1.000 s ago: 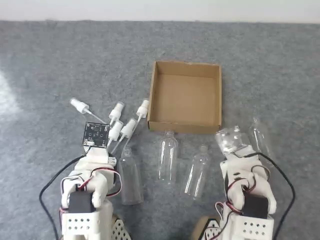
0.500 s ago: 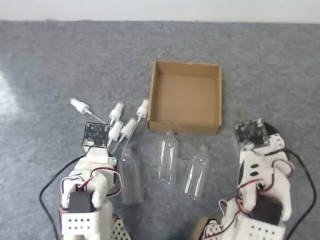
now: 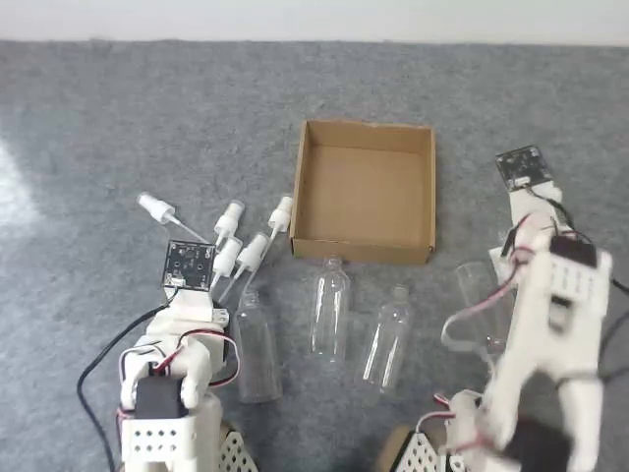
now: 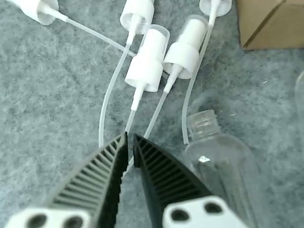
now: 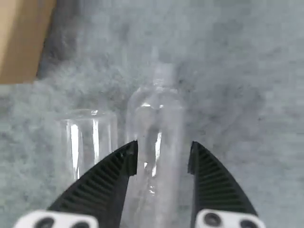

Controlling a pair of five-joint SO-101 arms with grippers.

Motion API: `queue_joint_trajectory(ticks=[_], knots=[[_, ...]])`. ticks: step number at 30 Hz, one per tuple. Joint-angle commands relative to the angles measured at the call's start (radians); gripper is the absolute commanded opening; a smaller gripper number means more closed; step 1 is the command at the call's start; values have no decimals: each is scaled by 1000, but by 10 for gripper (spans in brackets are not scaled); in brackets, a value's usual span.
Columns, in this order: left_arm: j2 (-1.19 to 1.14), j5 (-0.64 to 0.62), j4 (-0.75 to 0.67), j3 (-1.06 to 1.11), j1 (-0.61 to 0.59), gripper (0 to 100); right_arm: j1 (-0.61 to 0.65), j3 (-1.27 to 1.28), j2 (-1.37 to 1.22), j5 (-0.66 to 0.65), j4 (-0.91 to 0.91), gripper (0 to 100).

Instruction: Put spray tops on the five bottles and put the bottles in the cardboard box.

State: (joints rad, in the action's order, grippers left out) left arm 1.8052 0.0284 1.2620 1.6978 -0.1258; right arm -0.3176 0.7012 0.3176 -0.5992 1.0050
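Clear bottles (image 3: 330,310), white spray tops (image 4: 145,59), brown cardboard box (image 3: 366,192) — mottled grey carpet (image 3: 118,128)

Open-topped cardboard box (image 3: 362,251) reachable from above, three clear bottles (image 3: 330,305) lying side by side just before its near wall, narrow carpet (image 3: 147,118) strips between them, tangled spray tops (image 3: 253,252) crowding its near left corner, wide carpet beyond

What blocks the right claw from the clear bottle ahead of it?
Nothing visible. The right gripper is open and lined up with the clear bottle; a second bottle lies beside it, off to one side of the jaws.
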Motion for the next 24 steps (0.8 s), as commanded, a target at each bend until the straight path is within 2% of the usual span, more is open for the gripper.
queue_joint_trajectory(ticks=[1,7,13,19,24], knots=[[23,-9,5,-13,-5,13,-5,-107,-150,14,2,166],[23,-9,5,-13,-5,13,-4,-143,-263,12,-44,165],[23,-9,5,-13,-5,13,-67,-141,-334,2,-122,167],[23,-9,5,-13,-5,13,-111,-141,-357,-77,-125,218],[23,-9,5,-13,-5,13,-188,-138,-358,-158,-102,211]])
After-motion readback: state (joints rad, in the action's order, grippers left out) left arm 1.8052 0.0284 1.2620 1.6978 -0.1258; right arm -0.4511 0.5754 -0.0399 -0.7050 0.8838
